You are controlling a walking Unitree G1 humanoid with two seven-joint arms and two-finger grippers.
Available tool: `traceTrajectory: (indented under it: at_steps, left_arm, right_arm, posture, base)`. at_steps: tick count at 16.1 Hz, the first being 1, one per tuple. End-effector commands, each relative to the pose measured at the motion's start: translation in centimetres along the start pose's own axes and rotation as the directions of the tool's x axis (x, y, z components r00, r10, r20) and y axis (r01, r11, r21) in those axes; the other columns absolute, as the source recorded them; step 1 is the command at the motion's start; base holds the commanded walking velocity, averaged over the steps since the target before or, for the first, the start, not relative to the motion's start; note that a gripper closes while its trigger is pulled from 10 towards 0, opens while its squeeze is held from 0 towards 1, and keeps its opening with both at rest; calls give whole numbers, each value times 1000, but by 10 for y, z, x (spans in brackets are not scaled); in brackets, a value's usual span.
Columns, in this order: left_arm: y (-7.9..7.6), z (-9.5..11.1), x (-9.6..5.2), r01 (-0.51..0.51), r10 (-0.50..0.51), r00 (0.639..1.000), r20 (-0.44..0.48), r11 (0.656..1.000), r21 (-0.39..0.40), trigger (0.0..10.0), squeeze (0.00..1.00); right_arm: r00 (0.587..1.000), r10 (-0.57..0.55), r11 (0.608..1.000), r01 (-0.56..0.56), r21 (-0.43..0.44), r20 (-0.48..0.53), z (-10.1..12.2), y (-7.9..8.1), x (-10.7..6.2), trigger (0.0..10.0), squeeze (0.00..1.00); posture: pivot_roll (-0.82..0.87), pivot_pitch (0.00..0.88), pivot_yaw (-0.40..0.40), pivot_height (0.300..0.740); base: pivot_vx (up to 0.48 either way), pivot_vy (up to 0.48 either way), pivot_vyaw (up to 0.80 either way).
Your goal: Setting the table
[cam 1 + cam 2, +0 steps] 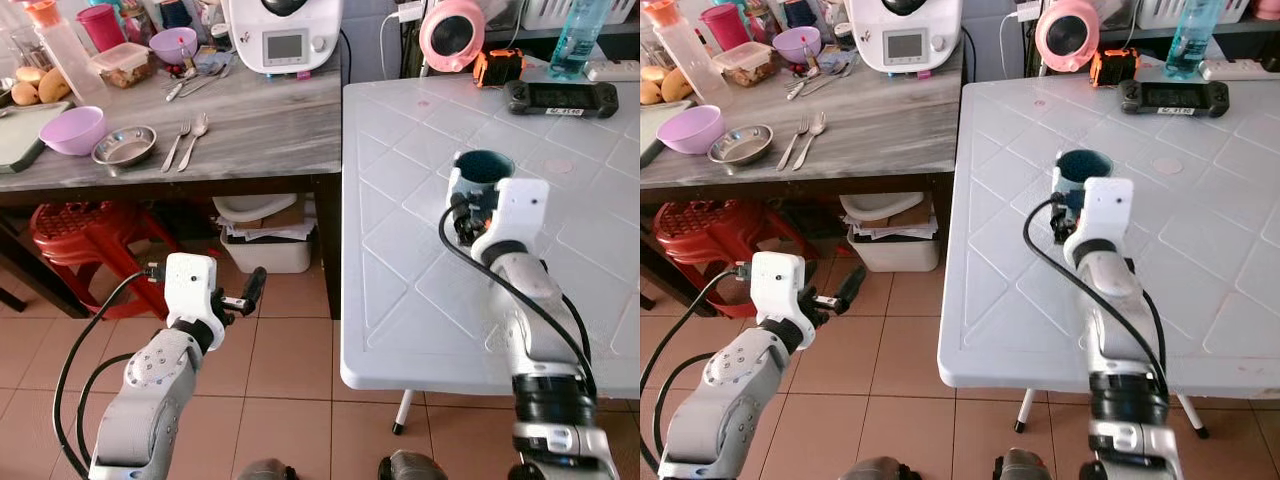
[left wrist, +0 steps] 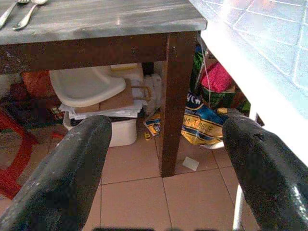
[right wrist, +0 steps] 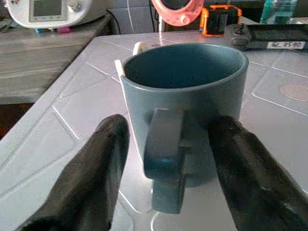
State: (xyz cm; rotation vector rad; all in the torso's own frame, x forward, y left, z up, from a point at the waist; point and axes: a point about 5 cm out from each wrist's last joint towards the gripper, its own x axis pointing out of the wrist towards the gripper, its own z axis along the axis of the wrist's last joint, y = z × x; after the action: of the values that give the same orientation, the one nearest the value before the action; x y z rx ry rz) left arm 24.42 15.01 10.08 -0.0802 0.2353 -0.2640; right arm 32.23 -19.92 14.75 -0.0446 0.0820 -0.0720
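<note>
Dark teal ceramic mug [image 3: 185, 108] stands upright on the white plastic table w/ diamond-pattern top [image 1: 400, 290], roughly mid-table, a bit in from the edge facing the robot. Handle points toward the right gripper [image 3: 168, 163]. Its two black fingers [image 3: 91, 178] are spread, one each side of the mug's handle; can't tell whether the pads actually touch the mug wall. From the head cam, the white wrist block of the right arm sits just in front of the mug [image 1: 482, 170] and hides its lower part.

Far end of the white table: black handheld game controller [image 1: 560, 97], orange-black small device [image 1: 497, 66], pink round appliance [image 1: 452, 33], clear plastic water bottle [image 1: 580, 38].

Left gripper [image 1: 248, 293] hangs at about table-top height over the tiled floor, beside the dark leg of the grey wood-grain counter [image 1: 260, 125]; fingers [image 2: 72, 168] spread wide, nothing between them.

On the counter: steel fork [image 1: 176, 145] and steel spoon [image 1: 194, 140] lying side by side, small steel bowl [image 1: 125, 147] just beside them, lilac plastic bowl [image 1: 74, 130] touching or nearly touching the steel one, white kitchen machine w/ display [image 1: 283, 35] at the back, plus food containers and cups.

Under the counter: red plastic stool [image 1: 85, 240] and white bin stuffed w/ papers [image 1: 262, 235].
</note>
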Motion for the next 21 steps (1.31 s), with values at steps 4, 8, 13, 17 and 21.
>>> traceTrajectory:
  at_steps: [4,8,13,17,21]
  left_arm:
    - [1,4,0,-14,14,1000,5,1000,12,10000,0]
    - [1,3,0,-17,17,1000,2,1000,8,10000,0]
    - [0,2,3,-16,16,1000,1,1000,6,10000,0]
    - [-1,3,7,-24,25,1000,19,1000,-5,10000,0]
    - [4,4,16,-64,64,997,36,998,-18,10000,0]
  right_arm:
    - [999,34,999,-34,3,-31,-1,6,4,0,0]
    - [999,31,1000,-31,1,-41,-4,3,4,0,0]
    - [999,25,1000,-25,0,-46,-6,1,3,0,0]
    - [999,14,1000,-13,12,-35,-9,0,-3,0,0]
    - [999,-19,1000,18,13,35,-9,-2,-25,0,0]
  posture:
    - [9,17,108,731]
    - [5,12,108,731]
    - [3,0,101,731]
    - [-10,0,86,731]
    - [-39,0,76,731]
  base:
    - [0,0,0]
    - [0,0,0]
    - [0,0,0]
    - [0,0,0]
    - [0,0,0]
